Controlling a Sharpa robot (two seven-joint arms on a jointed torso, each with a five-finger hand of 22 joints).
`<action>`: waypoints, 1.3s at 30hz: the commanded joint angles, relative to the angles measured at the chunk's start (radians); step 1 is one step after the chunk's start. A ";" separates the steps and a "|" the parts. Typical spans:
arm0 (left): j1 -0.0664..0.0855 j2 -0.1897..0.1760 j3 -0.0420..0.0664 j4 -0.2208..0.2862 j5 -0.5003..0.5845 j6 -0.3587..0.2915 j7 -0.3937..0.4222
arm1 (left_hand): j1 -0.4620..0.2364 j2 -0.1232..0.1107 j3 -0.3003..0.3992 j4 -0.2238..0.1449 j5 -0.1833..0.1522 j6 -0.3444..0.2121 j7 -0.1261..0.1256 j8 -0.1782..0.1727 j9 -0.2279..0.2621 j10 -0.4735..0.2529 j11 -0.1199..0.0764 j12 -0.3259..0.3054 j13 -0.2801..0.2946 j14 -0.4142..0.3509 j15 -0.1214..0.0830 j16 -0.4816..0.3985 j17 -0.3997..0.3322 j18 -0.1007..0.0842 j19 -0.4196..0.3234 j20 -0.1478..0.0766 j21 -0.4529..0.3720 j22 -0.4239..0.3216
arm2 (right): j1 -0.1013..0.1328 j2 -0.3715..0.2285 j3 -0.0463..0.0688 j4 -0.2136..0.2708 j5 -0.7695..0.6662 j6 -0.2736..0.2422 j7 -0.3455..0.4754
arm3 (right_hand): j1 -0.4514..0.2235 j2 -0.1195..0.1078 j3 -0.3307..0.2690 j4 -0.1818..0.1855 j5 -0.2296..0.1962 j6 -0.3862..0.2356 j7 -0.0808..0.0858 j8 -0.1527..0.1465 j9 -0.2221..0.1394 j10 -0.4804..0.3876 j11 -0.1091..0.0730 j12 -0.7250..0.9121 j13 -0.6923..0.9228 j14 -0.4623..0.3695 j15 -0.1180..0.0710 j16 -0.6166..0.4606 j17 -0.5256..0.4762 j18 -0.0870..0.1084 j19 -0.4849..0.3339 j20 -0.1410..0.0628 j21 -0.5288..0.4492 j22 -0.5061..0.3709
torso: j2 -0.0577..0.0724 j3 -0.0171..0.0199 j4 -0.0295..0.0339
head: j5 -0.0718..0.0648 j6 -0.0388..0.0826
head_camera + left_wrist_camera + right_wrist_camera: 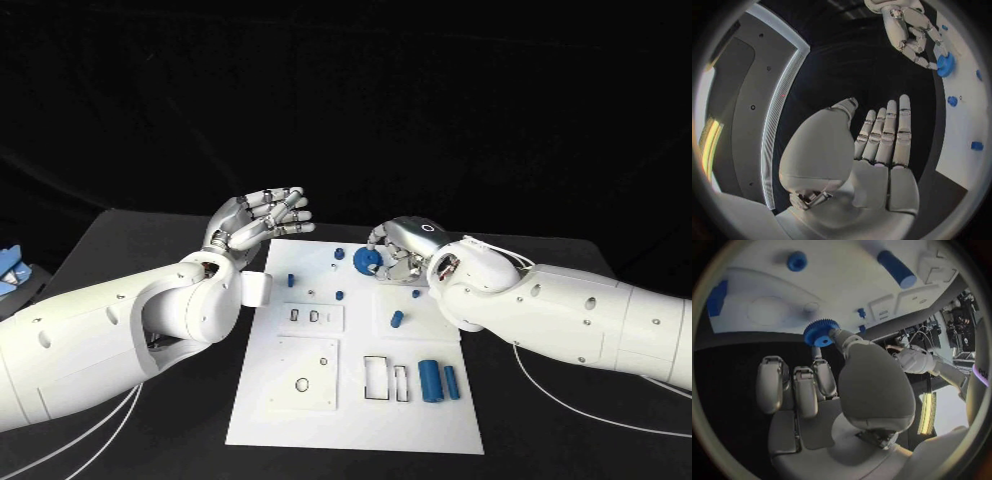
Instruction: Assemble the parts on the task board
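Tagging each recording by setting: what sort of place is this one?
Probably a robotics lab test bench, not a home or factory line. A black cloth-covered table with dark backdrop carries a white slotted task board with small blue cylindrical pegs, and the right hand holds a blue toothed gear.

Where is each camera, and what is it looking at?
Head view: from the robot's head, looking down at the task board; both white arms show, with the left hand and the right hand.
Left wrist view: behind the left hand, facing its flat fingers and the board's edge.
Right wrist view: behind the right hand, facing the board and the blue gear.
Shared: all three views show the gear at the right hand's fingertips.
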 commanded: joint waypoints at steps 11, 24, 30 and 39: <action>0.001 0.009 0.001 0.001 0.002 0.015 0.003 | 0.001 -0.002 0.008 -0.003 -0.004 -0.003 0.054 -0.007 -0.001 -0.008 -0.001 -0.006 -0.001 -0.009 0.002 -0.007 0.001 0.004 0.006 0.002 0.000 -0.002 | -0.004 0.103 -0.001 -0.066 -0.039 -0.019 -0.029 | -0.005 -0.001 0.007 -0.001 0.004 0.007 -0.002 0.002 0.022 0.008 0.000 0.003 0.000 0.093 -0.007 0.005 0.193 -0.015 0.007 0.000 0.003 0.026 | 0.002 -0.0004 0.0028 | 0.003 0.005; 0.001 0.014 0.001 0.002 0.002 0.017 0.001 | 0.003 -0.003 0.010 -0.005 -0.004 -0.003 0.054 -0.007 -0.001 -0.008 -0.001 -0.006 -0.001 -0.009 0.002 -0.008 0.002 0.004 0.006 0.002 0.000 -0.002 | -0.016 0.171 -0.001 -0.138 -0.038 0.002 -0.023 | -0.012 -0.001 0.009 0.002 -0.003 0.004 -0.001 0.000 0.022 0.009 0.001 0.003 0.001 0.093 -0.006 0.005 0.192 -0.015 0.006 0.000 0.002 0.025 | 0.002 -0.0008 0.0024 | 0.003 0.005; 0.001 0.015 0.001 0.001 0.002 0.017 0.001 | 0.004 -0.003 0.011 -0.006 -0.004 -0.003 0.054 -0.007 -0.001 -0.008 -0.001 -0.006 -0.001 -0.009 0.001 -0.008 0.002 0.004 0.006 0.002 0.000 -0.002 | -0.023 0.188 -0.002 -0.158 -0.037 0.010 -0.020 | -0.016 -0.002 0.011 0.003 -0.014 0.001 0.000 -0.002 0.023 0.008 0.001 0.001 0.000 0.093 -0.005 0.005 0.191 -0.014 0.005 0.000 -0.001 0.024 | 0.003 0.0005 0.0027 | 0.006 0.003; 0.001 0.017 0.001 0.000 0.002 0.018 -0.001 | 0.004 -0.003 0.011 -0.006 -0.004 -0.003 0.054 -0.007 -0.001 -0.008 -0.001 -0.006 -0.001 -0.009 0.001 -0.008 0.002 0.004 0.006 0.002 0.000 -0.002 | -0.027 0.204 -0.004 -0.181 -0.031 0.018 -0.011 | -0.019 -0.004 0.013 0.003 -0.024 -0.004 0.001 -0.005 0.024 0.003 0.003 -0.002 -0.004 0.092 -0.005 0.004 0.188 -0.014 0.004 0.001 -0.002 0.023 | 0.003 -0.0015 0.0043 | 0.013 0.000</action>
